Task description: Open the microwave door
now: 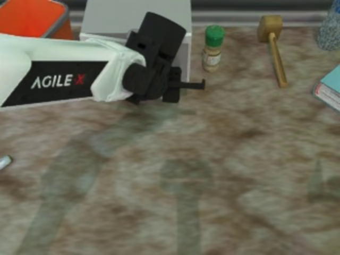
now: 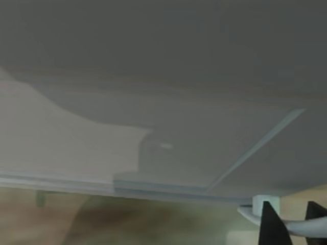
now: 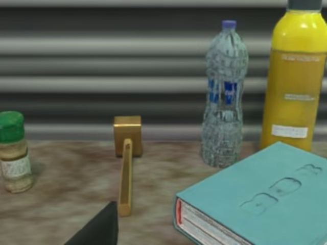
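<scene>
The microwave (image 1: 109, 18) looks smooth matt white-grey, its door (image 2: 168, 92) a greyish translucent pane. The bench (image 1: 212, 175) is mottled brown, stone-like. The mallet (image 1: 273, 45) looks wooden; the water bottle (image 3: 224, 97) is clear crinkled plastic.

The top cam sat above the worktop (image 1: 223, 175) looking down at a slant, catching the back edge where the microwave (image 1: 135, 21) and orange bin (image 1: 32, 18) stood, plus the left arm (image 1: 58, 69) reaching in from the left side.

The left wrist cam was jammed right up against the microwave door (image 2: 163, 102), so close the pale panel filled nearly the whole frame, with only a strip of worktop under it.

The right wrist cam sat low, near worktop level, facing the back wall. It shared the green-capped jar (image 3: 14, 153), wooden mallet (image 3: 125, 163) and teal book (image 3: 255, 199) with the top view's right side.
</scene>
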You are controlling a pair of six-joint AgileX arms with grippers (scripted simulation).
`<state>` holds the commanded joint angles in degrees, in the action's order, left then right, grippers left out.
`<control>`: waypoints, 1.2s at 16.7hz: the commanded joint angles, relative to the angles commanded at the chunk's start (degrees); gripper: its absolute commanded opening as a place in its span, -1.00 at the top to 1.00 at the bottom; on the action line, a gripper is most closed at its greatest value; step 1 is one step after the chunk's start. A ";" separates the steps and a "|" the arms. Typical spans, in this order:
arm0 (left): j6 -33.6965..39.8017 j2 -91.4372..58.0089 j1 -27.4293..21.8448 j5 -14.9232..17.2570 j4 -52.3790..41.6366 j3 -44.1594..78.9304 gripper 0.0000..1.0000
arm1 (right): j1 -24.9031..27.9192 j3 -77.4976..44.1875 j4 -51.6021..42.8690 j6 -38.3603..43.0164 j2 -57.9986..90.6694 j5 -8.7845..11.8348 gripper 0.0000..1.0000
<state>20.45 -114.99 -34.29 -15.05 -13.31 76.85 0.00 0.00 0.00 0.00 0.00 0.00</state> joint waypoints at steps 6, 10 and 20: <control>0.00 0.00 0.00 0.00 0.00 0.00 1.00 | 0.00 0.00 0.00 0.00 0.00 0.00 -1.00; 0.00 0.00 0.00 0.00 0.00 0.00 1.00 | 0.00 0.00 0.00 0.00 0.00 0.00 -1.00; -2.24 1.59 0.41 1.75 1.40 -2.36 1.00 | 0.00 0.00 0.00 0.00 0.00 0.00 -1.00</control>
<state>18.21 -113.40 -33.88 -13.31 -11.91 74.48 0.00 0.00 0.00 0.00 0.00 0.00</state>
